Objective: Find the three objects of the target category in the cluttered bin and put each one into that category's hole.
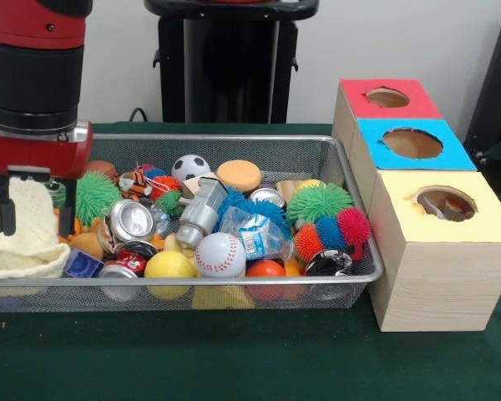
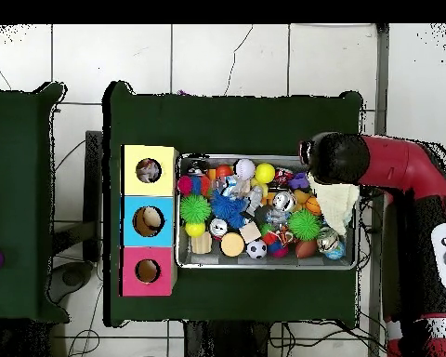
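The wire mesh bin [image 1: 351, 180] sits on the green desk [image 1: 234, 359], packed rim to rim with balls, crushed cans and spiky toys, with hardly any bare floor showing. The claw [image 1: 33, 213] hangs open over the bin's left end in the front view, its two dark fingers [image 1: 7, 213] straddling a cream knitted cloth [image 1: 21, 242] without clearly pinching it. A baseball [image 1: 220, 254], a yellow ball [image 1: 169, 266] and a small soccer ball [image 1: 190, 168] lie among the clutter. Just right of the bin stands the wooden box with red hole [image 1: 387, 98], blue hole [image 1: 412, 143] and yellow hole [image 1: 445, 203]. Only the overhead view shows items inside all three holes and the open green margin around the bin
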`<state>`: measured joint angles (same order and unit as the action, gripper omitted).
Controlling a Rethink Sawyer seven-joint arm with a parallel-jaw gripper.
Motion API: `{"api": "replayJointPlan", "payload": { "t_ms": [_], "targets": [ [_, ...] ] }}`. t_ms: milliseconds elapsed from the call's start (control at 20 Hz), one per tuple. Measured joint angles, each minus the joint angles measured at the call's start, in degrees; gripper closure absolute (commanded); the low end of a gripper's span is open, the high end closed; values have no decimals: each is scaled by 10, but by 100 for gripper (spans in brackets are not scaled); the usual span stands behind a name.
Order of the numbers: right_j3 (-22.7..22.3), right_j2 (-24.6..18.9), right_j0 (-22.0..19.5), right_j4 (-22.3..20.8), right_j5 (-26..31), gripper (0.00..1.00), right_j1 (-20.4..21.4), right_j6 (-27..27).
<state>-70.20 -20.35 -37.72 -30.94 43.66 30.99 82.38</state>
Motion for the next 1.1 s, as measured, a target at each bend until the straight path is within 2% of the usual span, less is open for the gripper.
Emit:
{"api": "replayJointPlan", "payload": {
  "t_ms": [1100],
  "targets": [
    [2,-4,-9,-51,0,0,-68,0]
  ]
}}
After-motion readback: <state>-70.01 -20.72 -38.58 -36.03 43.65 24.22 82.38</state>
